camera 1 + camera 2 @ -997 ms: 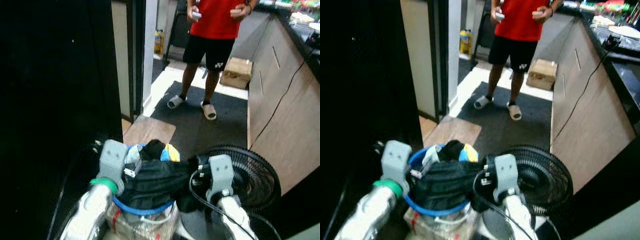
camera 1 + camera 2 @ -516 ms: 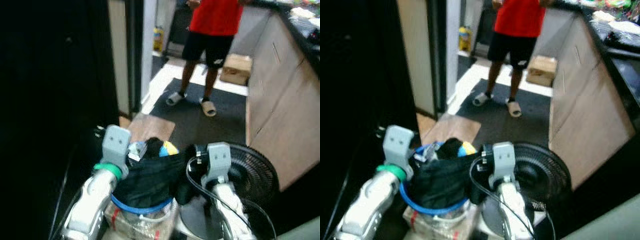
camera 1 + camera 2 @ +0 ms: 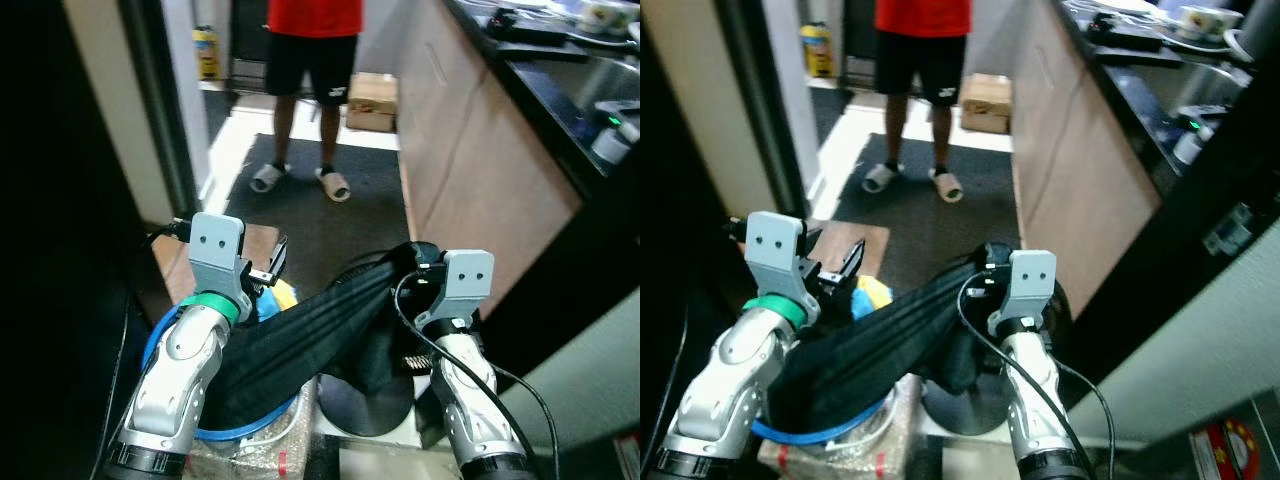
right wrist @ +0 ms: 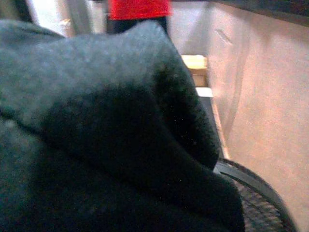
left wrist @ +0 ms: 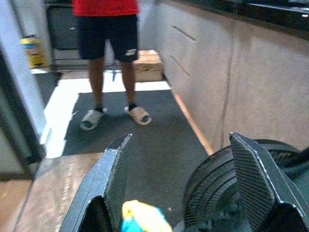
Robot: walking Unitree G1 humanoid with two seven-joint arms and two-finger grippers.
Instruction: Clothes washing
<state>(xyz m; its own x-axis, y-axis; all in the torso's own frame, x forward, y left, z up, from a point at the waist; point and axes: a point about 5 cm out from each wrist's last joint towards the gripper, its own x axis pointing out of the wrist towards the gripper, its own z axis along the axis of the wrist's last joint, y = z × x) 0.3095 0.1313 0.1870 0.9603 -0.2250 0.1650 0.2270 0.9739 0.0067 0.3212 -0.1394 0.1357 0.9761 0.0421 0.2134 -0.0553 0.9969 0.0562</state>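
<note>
A black garment (image 3: pixel 300 340) stretches up out of a blue-rimmed laundry basket (image 3: pixel 158 340) to my right gripper (image 3: pixel 402 265), which is shut on its upper end. The cloth covers that gripper's fingers and drapes right in front of the right wrist camera (image 4: pixel 120 135). Yellow and blue clothes (image 3: pixel 277 297) lie in the basket beneath. My left gripper (image 3: pixel 268 268) hovers over the basket's far rim, open, with nothing between its fingers (image 5: pixel 113 174).
A black floor fan (image 3: pixel 365 400) stands just right of the basket, partly behind the hanging cloth. A person (image 3: pixel 305 60) in a red shirt and slippers stands ahead on a dark mat (image 3: pixel 335 220). Cabinets (image 3: pixel 470 170) run along the right, a cardboard box (image 3: pixel 372 98) beyond.
The black garment lay heaped in the basket; now my right gripper holds it raised and pulled taut. The camera has swung right and risen. My left gripper has come off the pile.
</note>
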